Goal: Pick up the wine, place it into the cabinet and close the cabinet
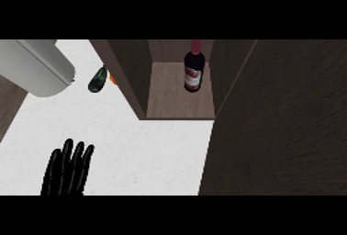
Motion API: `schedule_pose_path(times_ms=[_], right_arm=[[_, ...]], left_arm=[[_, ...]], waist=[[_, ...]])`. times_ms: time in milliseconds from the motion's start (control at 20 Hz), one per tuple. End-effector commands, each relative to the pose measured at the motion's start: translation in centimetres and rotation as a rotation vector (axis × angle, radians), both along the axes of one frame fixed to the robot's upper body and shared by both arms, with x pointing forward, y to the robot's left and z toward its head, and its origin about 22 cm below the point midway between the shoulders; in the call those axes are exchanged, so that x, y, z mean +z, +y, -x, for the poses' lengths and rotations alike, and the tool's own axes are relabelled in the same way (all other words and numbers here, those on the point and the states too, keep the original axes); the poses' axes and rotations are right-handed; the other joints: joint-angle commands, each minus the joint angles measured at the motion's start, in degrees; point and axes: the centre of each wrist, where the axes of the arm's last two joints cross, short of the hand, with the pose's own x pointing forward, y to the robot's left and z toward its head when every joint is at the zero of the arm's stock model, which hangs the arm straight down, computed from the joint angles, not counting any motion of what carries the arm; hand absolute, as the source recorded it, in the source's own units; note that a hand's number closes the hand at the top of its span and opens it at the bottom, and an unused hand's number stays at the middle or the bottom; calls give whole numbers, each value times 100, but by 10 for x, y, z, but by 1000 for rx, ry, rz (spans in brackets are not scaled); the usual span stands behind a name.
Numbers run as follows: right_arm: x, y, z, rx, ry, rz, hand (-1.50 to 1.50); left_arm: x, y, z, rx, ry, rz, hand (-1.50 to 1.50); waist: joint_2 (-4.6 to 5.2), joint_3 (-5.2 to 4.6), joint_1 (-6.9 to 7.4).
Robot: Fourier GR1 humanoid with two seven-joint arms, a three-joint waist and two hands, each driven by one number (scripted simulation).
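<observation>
Head view, wine: the dark glass wine bottle with a red neck and pale label (193,69) stands upright on the wooden shelf inside my open dark-brown wooden cabinet (177,103), toward the back.
Head view, cabinet door: the dark wood door panel (278,119) fills the right side, swung open.
Head view, left hand: my black left hand (66,170) shows low over the white marbled desk (136,137), fingers straight, side by side, holding nothing.
Head view, right hand: out of sight.
Head view, other things: a grey rounded appliance (37,66) at upper left; a dark green bottle-like object (98,81) beside the cabinet's left wall.
</observation>
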Motion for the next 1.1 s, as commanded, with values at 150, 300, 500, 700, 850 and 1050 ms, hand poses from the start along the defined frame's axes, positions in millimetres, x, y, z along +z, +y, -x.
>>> schedule_pose_path(times_ms=[150,300,500,700,850,1050], right_arm=[[11,14,30,175,67,-104,150],[15,21,35,271,-3,-19,150],[17,43,47,325,-13,-33,150],[17,57,57,377,8,-48,150],[20,72,58,395,2,-49,150],[10,92,56,375,26,-60,150]], left_arm=[[25,37,-10,61,-49,11,-150],[15,56,-4,73,-42,23,-150],[34,73,4,64,-23,3,-150],[25,105,-6,112,-24,-12,-150],[45,114,-13,93,-25,-21,-150],[42,121,-11,67,-20,-23,-150]], waist=[[0,-2,5],[-11,-8,40],[-33,-9,45],[-29,-10,-1],[-17,-10,12],[-22,-12,24]])
